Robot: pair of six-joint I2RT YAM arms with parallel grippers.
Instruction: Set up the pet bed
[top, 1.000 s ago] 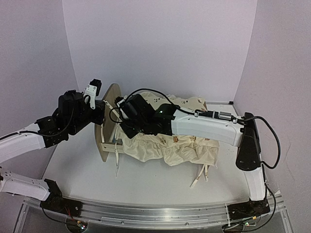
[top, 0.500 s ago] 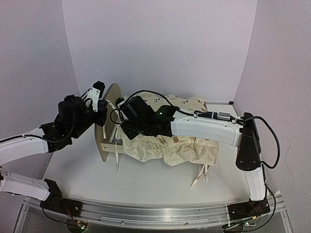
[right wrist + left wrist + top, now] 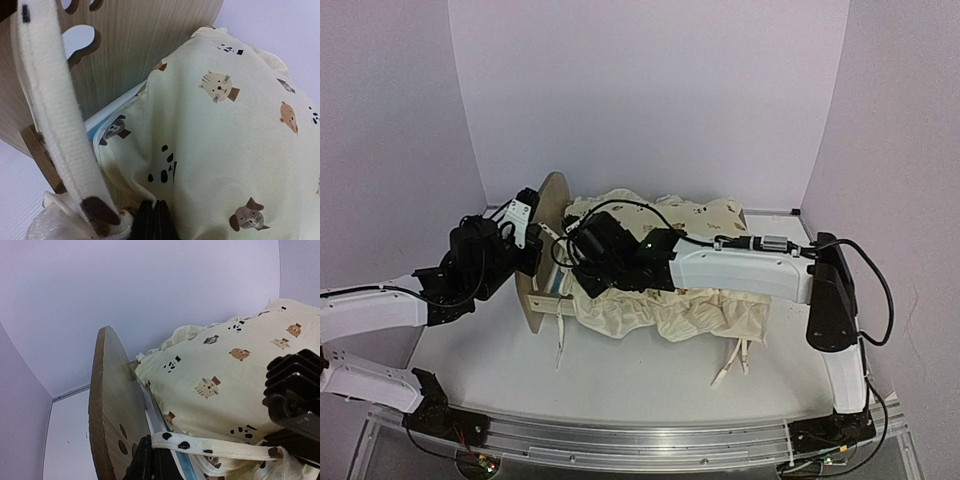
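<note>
Left arm dropped lower and swung in toward headboard since a second ago; cushion edge sank slightly. Left gripper [image 3: 150,461] clenched on end of tie strap [image 3: 215,449], which ran taut to its right. Right gripper [image 3: 155,217] clenched on cushion [image 3: 210,140] fabric, folds gathering at tips. Pet bed [image 3: 553,195] sat directly ahead of both grippers: headboard [image 3: 107,405] upright just left of left gripper, blue base [image 3: 100,127] edge peeking from under cushion up-left of right gripper.

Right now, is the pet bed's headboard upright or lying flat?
Upright: the headboard stands on edge, its arched top rising beside the animal-print cushion.
</note>
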